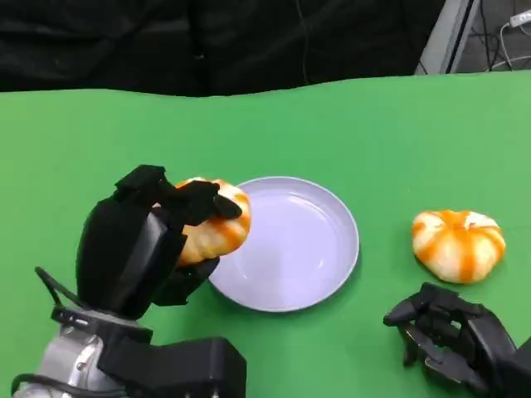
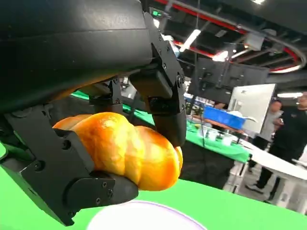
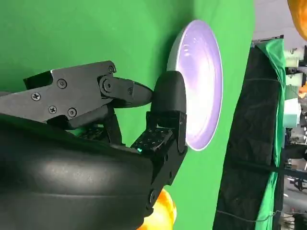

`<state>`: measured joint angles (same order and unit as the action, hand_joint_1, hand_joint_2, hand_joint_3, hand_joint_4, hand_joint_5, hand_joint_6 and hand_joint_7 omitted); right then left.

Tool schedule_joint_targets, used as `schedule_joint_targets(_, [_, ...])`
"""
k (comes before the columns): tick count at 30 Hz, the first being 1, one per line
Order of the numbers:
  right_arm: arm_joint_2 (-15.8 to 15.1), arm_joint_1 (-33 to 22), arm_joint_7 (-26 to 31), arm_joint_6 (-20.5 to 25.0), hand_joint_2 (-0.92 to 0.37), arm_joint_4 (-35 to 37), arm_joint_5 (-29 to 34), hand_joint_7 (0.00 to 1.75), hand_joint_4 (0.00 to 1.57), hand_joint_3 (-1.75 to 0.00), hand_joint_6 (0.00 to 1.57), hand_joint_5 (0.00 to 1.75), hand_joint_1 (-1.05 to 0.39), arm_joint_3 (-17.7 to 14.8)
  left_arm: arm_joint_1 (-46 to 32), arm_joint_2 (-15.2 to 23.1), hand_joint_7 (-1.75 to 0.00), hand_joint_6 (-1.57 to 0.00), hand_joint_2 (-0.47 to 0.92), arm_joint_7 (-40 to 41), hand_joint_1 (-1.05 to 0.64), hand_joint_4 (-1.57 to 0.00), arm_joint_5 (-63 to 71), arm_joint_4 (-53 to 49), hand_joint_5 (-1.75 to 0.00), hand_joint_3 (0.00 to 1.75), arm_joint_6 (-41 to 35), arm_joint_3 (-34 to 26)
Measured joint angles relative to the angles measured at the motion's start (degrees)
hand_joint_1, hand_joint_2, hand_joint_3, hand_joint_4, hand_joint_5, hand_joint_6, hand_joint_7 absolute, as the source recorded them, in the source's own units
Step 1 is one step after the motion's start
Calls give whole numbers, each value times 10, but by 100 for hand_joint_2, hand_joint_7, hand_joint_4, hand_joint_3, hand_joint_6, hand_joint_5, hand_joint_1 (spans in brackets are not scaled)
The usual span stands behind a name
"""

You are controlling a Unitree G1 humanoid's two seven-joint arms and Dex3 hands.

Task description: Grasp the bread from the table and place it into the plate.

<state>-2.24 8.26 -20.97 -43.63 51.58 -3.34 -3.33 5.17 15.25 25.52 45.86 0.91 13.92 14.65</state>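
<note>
Holding bread in left hand at the plate left rim, lifted off the table, likely staged for the drop into the plate. Fingers wrap over the top, thumb under, firm clamp. Right hand rests low, fingers loosely curled, holding nothing, near a second bread still on the table right of the plate.

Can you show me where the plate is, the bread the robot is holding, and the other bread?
plate point(image 1: 311, 257): head view, bare middle.
held bread point(image 1: 217, 234): head view, lower side.
other bread point(image 1: 458, 244): head view, top.
</note>
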Motion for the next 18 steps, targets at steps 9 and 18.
schedule_joint_targets(9, [2,1,5,-5,-92,5,1,107,65,-46,73,175,-27,1,72,-43,-135,-82,47,2,-4,-72,12,-93,-175,89,21,60])
schedule_joint_targets(18, [3,1,7,-4,-92,3,1,105,66,-47,74,175,-24,4,158,-60,-144,-70,72,-44,-6,-63,-4,-223,-175,42,51,105])
